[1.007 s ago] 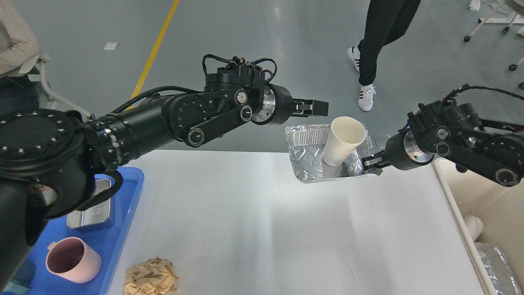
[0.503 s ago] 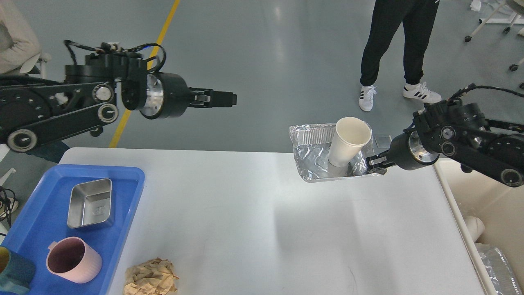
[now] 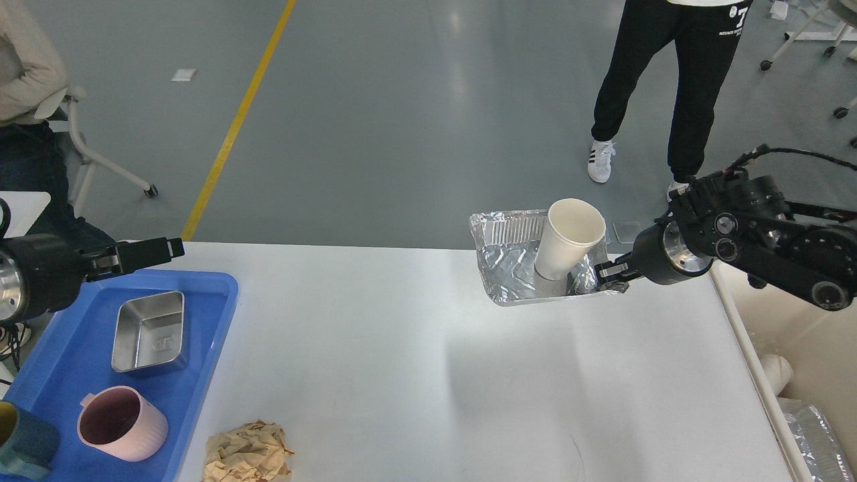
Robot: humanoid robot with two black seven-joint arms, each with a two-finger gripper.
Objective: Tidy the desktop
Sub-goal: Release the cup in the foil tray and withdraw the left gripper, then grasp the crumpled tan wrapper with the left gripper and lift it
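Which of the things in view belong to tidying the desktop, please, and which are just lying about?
Job: desktop, foil tray held by right claw, paper cup in it, crumpled paper.
Also part of the job: blue tray, steel dish, pink mug, bin.

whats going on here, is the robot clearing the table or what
Looks like tidying. The right gripper is clamped on the rim of a foil tray with a paper cup leaning inside it, held at the far edge of the desktop. The left gripper hangs empty above the blue tray, which holds a metal dish and a pink mug. A crumpled brown paper lies on the desktop's near edge.
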